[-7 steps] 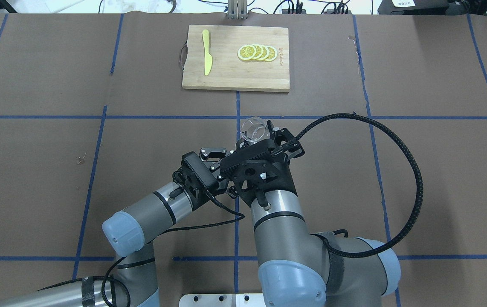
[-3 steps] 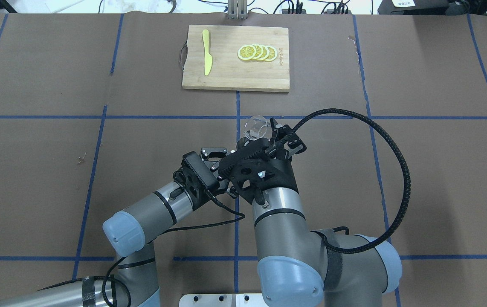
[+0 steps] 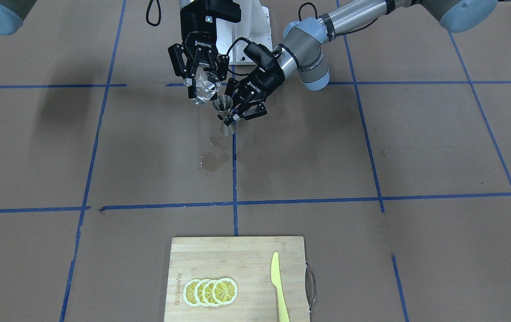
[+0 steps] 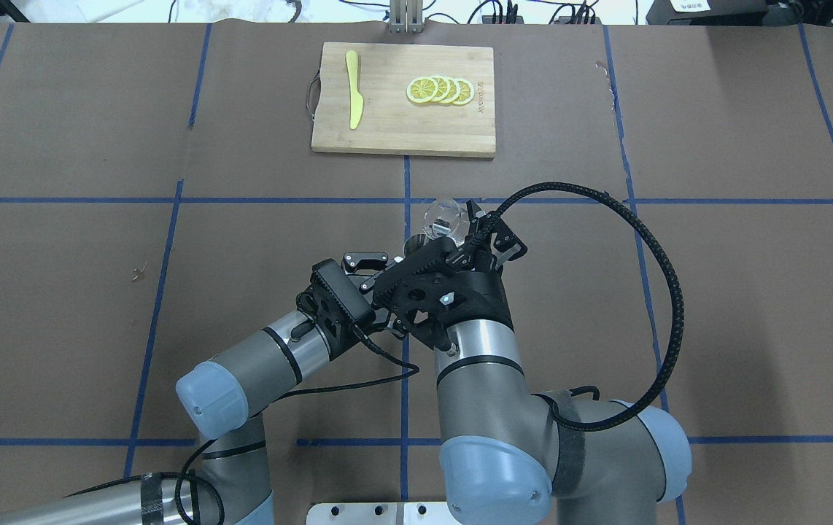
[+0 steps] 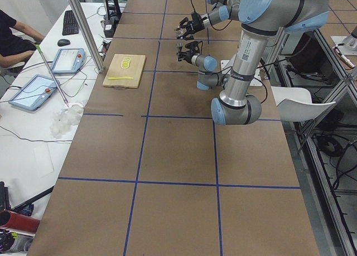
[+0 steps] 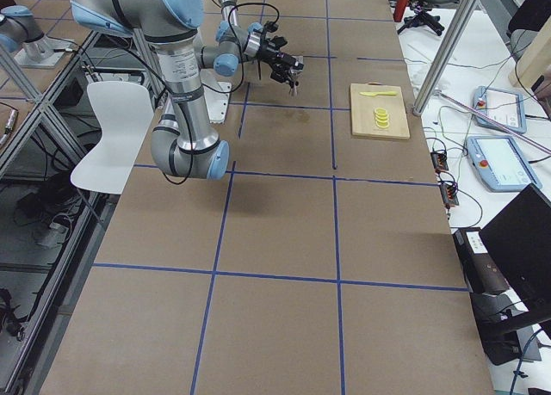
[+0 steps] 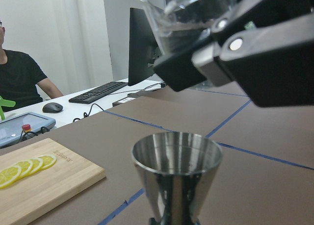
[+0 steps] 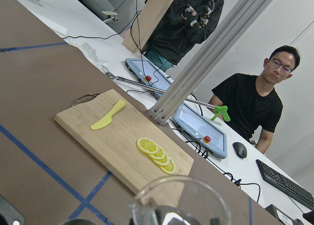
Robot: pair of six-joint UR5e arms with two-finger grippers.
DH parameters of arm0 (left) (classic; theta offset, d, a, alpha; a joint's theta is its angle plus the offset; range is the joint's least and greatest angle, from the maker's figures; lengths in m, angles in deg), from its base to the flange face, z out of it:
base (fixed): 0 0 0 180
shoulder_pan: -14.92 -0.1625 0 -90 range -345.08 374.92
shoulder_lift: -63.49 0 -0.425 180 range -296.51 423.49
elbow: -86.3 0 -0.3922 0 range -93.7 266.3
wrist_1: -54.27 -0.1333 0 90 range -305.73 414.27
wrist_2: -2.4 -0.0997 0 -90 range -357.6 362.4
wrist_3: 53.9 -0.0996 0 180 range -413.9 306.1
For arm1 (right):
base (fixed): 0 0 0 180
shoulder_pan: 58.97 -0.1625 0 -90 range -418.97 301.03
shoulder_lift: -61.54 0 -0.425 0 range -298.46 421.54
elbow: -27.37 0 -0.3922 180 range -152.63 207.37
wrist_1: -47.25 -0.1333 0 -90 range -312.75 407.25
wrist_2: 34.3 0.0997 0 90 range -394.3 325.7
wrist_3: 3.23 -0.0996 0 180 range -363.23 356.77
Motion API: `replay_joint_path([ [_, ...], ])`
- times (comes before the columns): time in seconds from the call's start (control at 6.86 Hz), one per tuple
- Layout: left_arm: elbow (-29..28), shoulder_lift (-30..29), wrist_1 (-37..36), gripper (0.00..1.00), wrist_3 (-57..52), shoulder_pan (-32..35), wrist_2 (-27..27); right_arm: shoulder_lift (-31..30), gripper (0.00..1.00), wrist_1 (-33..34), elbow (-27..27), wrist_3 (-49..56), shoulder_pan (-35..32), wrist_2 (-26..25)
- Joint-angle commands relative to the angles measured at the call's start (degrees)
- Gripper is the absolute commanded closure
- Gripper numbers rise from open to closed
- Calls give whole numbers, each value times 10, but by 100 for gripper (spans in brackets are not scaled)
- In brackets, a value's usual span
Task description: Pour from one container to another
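The clear glass measuring cup hangs tilted in the air with my right gripper shut on it. Its lip leans toward the steel jigger just beside and below. My left gripper is shut on the jigger's waist and holds it upright well above the table. In the left wrist view the jigger's open cone fills the bottom, with the cup and the right gripper's fingers above it. From overhead the cup shows past the right wrist; the jigger is mostly hidden.
A wooden cutting board lies at the far side of the table with lemon slices and a yellow knife. Wet stains mark the brown paper in front of the jigger. A black cable loops right of the right arm.
The right wrist has rolled, tipping the glass cup further over toward the jigger, and its cable loop has swung inward. The left arm and the jigger have stayed put.
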Motion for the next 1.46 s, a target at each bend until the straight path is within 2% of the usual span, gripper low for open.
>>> replay_joint_path([
  [0.0, 0, -1, 0, 100, 0, 0, 0, 0, 100, 3, 3, 42, 1, 0],
  [1.31, -13, -11, 0, 100, 0, 0, -3, -5, 100, 5, 10, 141, 0, 0],
])
